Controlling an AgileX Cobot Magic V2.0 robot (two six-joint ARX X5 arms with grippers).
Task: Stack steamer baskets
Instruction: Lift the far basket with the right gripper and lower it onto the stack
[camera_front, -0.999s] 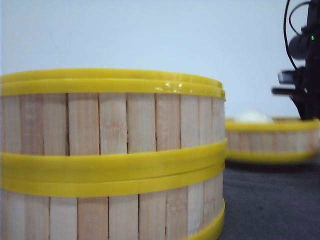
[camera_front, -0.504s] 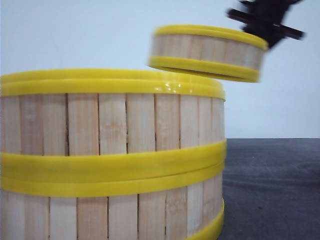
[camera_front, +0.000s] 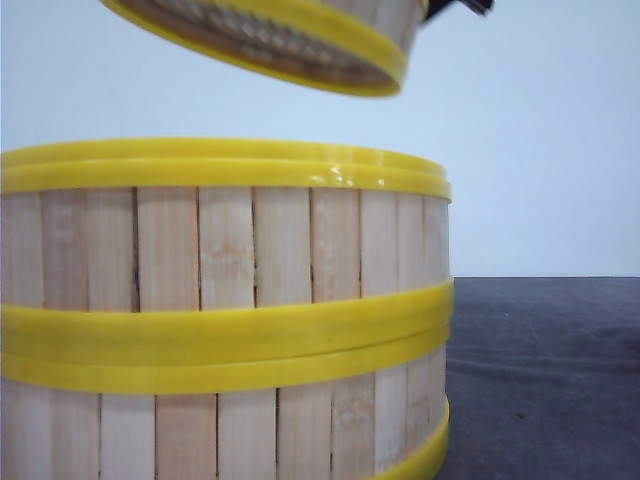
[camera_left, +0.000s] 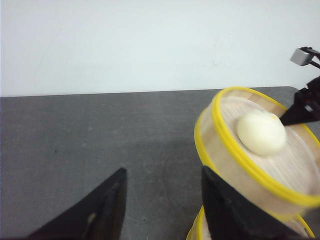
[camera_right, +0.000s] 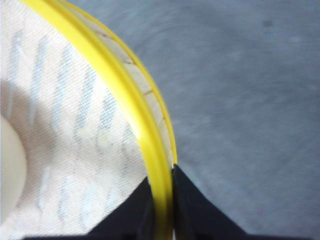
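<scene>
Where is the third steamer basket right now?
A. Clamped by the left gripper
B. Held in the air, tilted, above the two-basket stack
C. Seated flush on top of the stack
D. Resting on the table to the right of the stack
B: the third basket hangs tilted above the stack, its rim pinched by the right gripper.

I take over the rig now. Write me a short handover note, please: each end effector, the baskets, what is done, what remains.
Right end effector: shut on the rim of the third basket, held tilted in the air above the stack, one bun inside.
Left end effector: open, empty, beside the stack.
Done: two baskets stacked.
Left: level the third basket, lower it onto the stack, release.
</scene>
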